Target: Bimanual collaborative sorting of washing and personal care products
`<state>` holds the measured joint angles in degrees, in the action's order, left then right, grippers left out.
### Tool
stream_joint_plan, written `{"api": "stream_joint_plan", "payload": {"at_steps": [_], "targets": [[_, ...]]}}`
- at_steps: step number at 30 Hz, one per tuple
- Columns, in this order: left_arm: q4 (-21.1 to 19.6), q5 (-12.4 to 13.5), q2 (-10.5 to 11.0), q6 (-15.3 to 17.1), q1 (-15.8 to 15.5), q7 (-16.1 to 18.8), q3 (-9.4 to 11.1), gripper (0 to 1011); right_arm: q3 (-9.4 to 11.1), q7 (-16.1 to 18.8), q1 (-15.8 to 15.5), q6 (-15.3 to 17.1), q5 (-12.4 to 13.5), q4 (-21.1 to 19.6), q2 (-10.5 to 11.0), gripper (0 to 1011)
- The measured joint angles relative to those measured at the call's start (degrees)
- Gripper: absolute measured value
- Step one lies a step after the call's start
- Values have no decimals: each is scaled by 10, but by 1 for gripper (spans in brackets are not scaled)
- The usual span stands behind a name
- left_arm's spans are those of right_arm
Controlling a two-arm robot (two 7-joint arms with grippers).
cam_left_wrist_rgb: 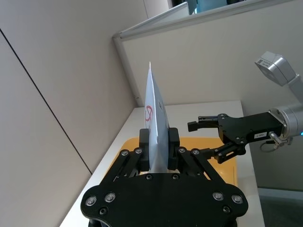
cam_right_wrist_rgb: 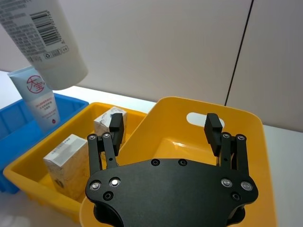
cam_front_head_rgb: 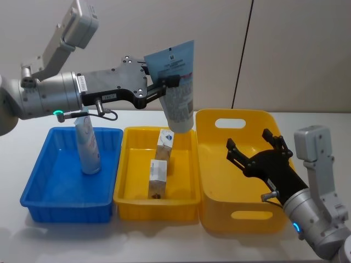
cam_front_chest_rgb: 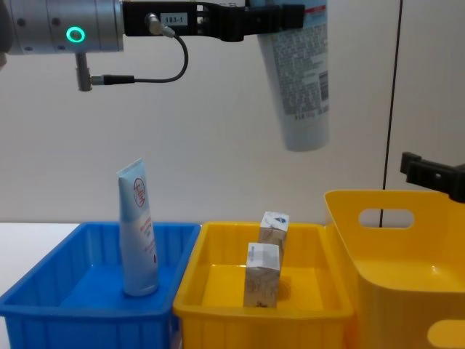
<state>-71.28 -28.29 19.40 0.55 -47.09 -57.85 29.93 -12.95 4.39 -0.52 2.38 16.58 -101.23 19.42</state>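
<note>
L gripper (cam_front_head_rgb: 174, 82) pinches a tube (cam_front_head_rgb: 180, 107) in the air, crimp up, over the mid yellow bin's (cam_front_head_rgb: 156, 211) far edge, R gripper (cam_front_head_rgb: 249, 141) spread wide over big yellow bin (cam_front_head_rgb: 219, 219), 2nd tube (cam_front_head_rgb: 88, 148) upright in blue bin (cam_front_head_rgb: 66, 211), 2 cartons (cam_front_head_rgb: 158, 175) in mid yellow bin.

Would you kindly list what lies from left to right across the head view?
Blue bin with standing tube → small yellow bin with two cartons, held tube in left gripper above → large yellow bin under right gripper.
</note>
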Motion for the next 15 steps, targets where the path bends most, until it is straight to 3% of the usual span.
{"api": "stream_joint_plan", "payload": {"at_steps": [15], "targets": [[5, -1, -2, -1, -2, -4, 2, 208, -13, 74, 54, 47, 27, 6, 16, 1001]]}}
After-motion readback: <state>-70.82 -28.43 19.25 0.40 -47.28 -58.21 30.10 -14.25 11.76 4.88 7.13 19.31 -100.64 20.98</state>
